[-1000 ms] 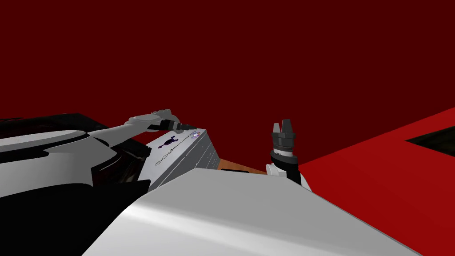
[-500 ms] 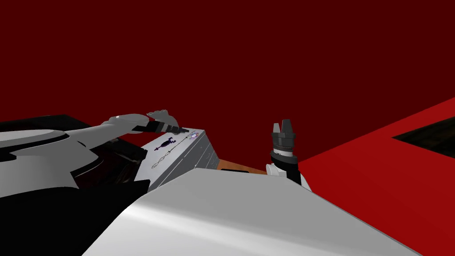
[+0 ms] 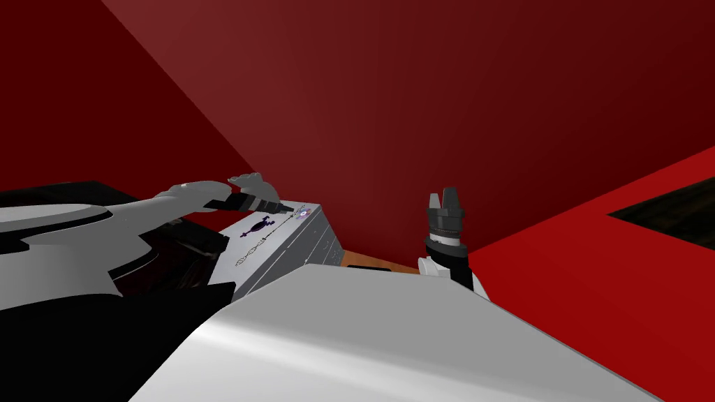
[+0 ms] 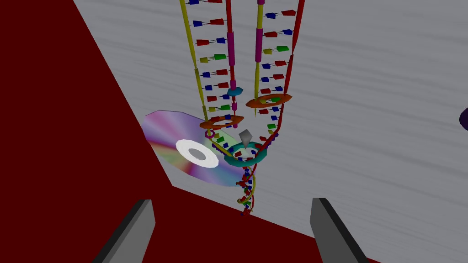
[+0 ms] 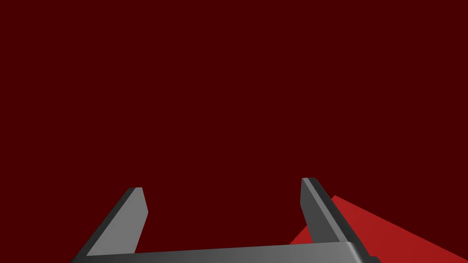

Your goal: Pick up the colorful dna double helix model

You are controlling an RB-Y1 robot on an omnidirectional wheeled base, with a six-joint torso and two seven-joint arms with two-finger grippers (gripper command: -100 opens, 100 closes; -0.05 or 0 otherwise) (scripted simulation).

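Your left gripper point(image 4: 232, 203) is spread wide and empty. The twisted tip of the multicolour ladder-strand DNA helix model point(image 4: 234, 157) lies between its fingers, at the pale grey cabinet top's point(image 4: 365, 114) edge. A rainbow shiny disc point(image 4: 169, 137) sits partly behind it. Your right gripper point(image 5: 223, 185) is raised well apart, also open.
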